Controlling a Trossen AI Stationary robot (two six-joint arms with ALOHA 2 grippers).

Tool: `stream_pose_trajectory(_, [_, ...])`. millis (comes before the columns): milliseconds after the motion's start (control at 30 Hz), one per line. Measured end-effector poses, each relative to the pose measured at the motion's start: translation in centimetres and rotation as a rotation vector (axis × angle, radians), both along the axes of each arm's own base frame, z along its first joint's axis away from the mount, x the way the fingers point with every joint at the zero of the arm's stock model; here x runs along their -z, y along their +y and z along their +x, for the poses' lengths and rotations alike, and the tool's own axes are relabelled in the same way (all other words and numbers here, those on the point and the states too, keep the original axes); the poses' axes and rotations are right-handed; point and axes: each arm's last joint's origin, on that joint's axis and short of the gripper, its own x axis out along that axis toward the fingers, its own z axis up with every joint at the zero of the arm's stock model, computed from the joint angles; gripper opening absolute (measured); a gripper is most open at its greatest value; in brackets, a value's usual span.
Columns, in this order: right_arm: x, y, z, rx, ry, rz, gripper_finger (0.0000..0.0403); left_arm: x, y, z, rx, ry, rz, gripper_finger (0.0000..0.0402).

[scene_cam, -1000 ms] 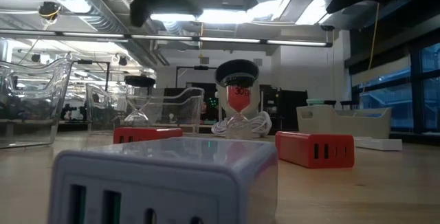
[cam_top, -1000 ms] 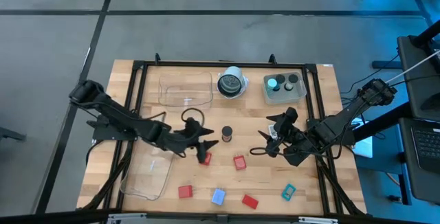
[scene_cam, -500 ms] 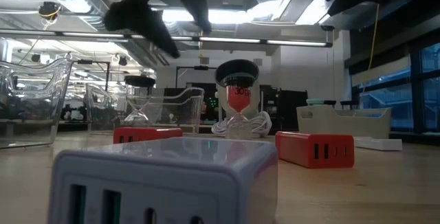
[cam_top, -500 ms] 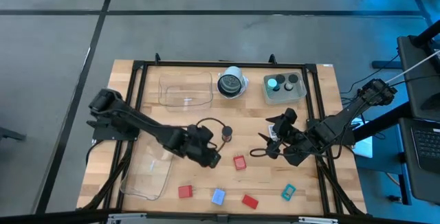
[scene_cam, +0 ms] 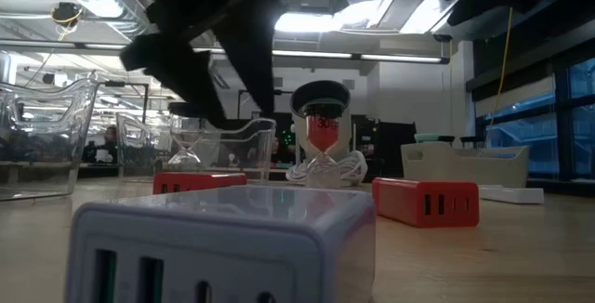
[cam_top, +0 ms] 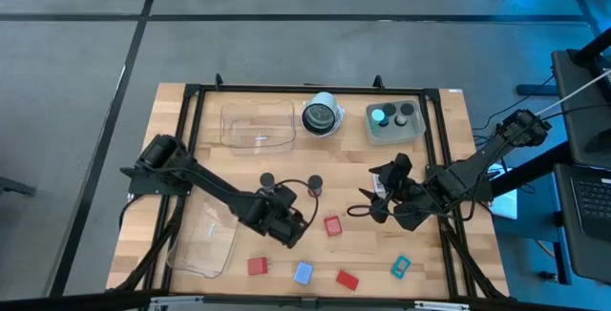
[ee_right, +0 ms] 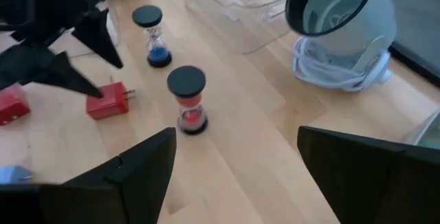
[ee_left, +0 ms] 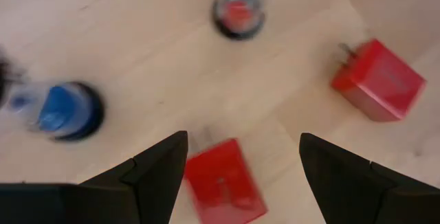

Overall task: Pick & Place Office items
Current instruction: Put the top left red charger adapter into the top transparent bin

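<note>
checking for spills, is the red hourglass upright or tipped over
Upright: the red hourglass stands on its base with its black cap on top, beside the upright blue hourglass.

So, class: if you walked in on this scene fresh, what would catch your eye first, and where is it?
Probably the left gripper, open above a red block near the table's middle, with two small hourglasses standing just beyond it. Next, the round white-rimmed object at the far edge, between a clear tray and a bin.
</note>
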Motion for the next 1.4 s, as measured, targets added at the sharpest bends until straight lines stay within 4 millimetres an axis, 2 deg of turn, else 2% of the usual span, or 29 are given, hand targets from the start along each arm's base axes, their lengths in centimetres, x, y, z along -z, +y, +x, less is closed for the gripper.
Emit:
stream_pose_trajectory(300, [0.0,0.1,0.0,0.002,-0.002,0.015,0.0306,2.1,-1.8,-0.3,-0.095,0.008,-0.06,0.0278])
stream_pose_trajectory(600, [0.0,0.1,0.0,0.002,-0.002,0.015,0.0306,4.1,-1.9,0.2,-0.065,0.07,-0.038,0.0278])
stream_pose_trajectory(967, [0.0,0.1,0.0,0.003,-0.003,0.015,0.0306,4.3,-1.8,0.2,-0.092,0.046,-0.01,0.0278])
stream_pose_trajectory(1267, [0.0,0.1,0.0,-0.002,0.0,0.009,0.0306,5.6,-1.5,-0.7,-0.116,0.112,-0.053,0.0278])
stream_pose_trajectory(1400, [0.0,0.1,0.0,-0.002,0.001,0.009,0.0306,5.5,-1.4,-0.6,-0.096,0.103,-0.014,0.0264])
